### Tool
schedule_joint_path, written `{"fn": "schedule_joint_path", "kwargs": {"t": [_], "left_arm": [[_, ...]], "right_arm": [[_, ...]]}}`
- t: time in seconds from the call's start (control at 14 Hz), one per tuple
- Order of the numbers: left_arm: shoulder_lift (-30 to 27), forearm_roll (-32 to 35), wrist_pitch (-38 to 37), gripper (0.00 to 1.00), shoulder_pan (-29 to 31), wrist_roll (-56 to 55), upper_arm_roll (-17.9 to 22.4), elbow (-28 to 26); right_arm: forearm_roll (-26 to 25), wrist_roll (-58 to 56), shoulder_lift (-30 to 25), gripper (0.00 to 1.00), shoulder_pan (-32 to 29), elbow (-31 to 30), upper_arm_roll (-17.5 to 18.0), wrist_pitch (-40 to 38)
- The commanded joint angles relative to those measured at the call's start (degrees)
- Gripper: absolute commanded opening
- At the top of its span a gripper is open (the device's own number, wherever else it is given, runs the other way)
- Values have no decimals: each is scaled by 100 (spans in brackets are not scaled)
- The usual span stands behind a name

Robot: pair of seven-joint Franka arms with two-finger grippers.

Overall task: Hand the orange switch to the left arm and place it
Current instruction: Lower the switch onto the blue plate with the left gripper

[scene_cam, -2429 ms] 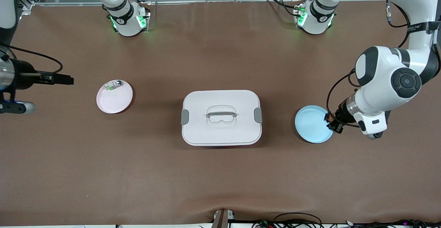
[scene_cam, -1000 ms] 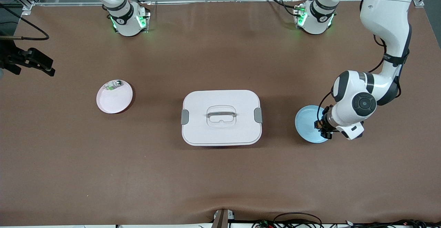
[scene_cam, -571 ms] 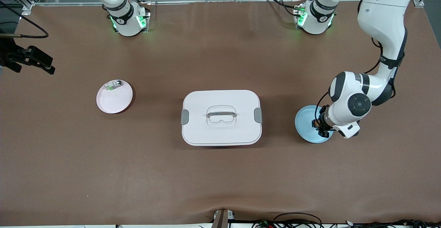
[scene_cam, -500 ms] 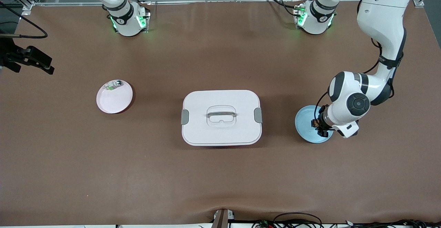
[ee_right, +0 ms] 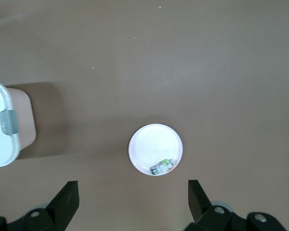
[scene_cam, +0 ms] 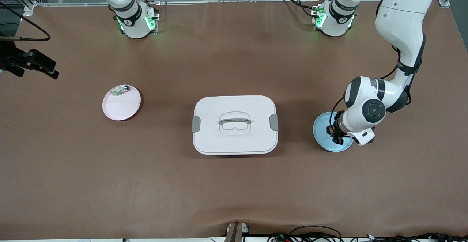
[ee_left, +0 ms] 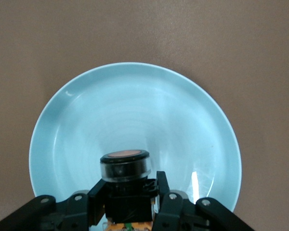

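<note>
The orange switch (ee_left: pixel 125 179), a small black block with a round orange-topped button, sits between the fingers of my left gripper (ee_left: pixel 127 197), which is shut on it. That gripper (scene_cam: pixel 335 132) hangs just above the blue plate (scene_cam: pixel 324 135), over its inner part (ee_left: pixel 135 110). The white box (scene_cam: pixel 234 125) with grey latches stands mid-table, between the two plates. My right gripper (ee_right: pixel 133 202) is open and empty, high over the right arm's end of the table (scene_cam: pixel 45 67), looking down on the pink plate (ee_right: pixel 149 144).
A small green-and-clear component (scene_cam: pixel 120 90) lies on the pink plate (scene_cam: pixel 121 105), at the edge farther from the front camera. Cables run along the table's near edge (scene_cam: pixel 314 234). One latched end of the box (ee_right: pixel 2 126) shows in the right wrist view.
My left gripper has carried the switch from the blue plate's outer edge inward over the plate and come lower. The right gripper swung upward earlier and has since held still.
</note>
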Motion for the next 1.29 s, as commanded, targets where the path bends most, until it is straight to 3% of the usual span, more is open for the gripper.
{"fn": "schedule_joint_path", "kwargs": {"t": [0.0, 0.43, 0.5, 0.71, 0.79, 1.21], "left_arm": [[47, 58, 108, 0, 62, -81, -68, -33], [162, 66, 187, 0, 62, -37, -68, -25], [170, 75, 187, 8, 62, -11, -60, -25], [170, 110, 178, 87, 62, 584, -68, -7], [162, 110, 178, 100, 62, 726, -68, 10], [-14, 102, 73, 100, 70, 824, -68, 326]], "right_arm": [[152, 156, -166, 100, -88, -237, 45, 101], [152, 147, -184, 100, -132, -325, 54, 163], [152, 147, -175, 100, -167, -325, 71, 163], [161, 147, -184, 100, -333, -342, 115, 137], [161, 147, -192, 100, -351, -351, 168, 119], [143, 147, -193, 100, -361, -351, 177, 119]]}}
